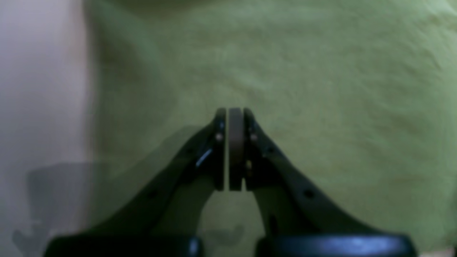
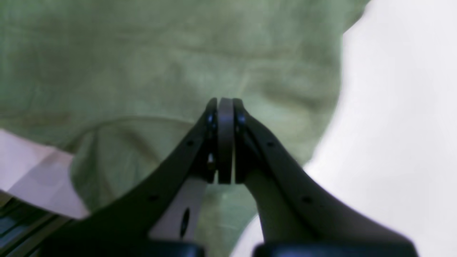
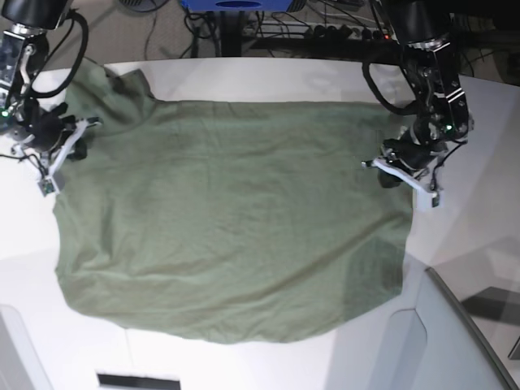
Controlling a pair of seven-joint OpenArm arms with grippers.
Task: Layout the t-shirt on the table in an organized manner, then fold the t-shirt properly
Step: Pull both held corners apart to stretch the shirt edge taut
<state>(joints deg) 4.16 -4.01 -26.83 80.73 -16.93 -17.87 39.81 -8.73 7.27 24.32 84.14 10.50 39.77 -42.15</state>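
T-shirt (image 3: 227, 219) spread flat across the white counter (image 3: 479, 219).
Right pincer (image 3: 50, 166) sits together over the shirt's left edge; left pincer (image 3: 406, 175), also together, sits at its right edge. A grey panel (image 3: 439, 341) stands off the shirt's lower-right corner.

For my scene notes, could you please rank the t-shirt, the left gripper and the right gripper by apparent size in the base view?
1. t-shirt, by far the largest.
2. left gripper and right gripper: both small and look alike, so I will not rank them.
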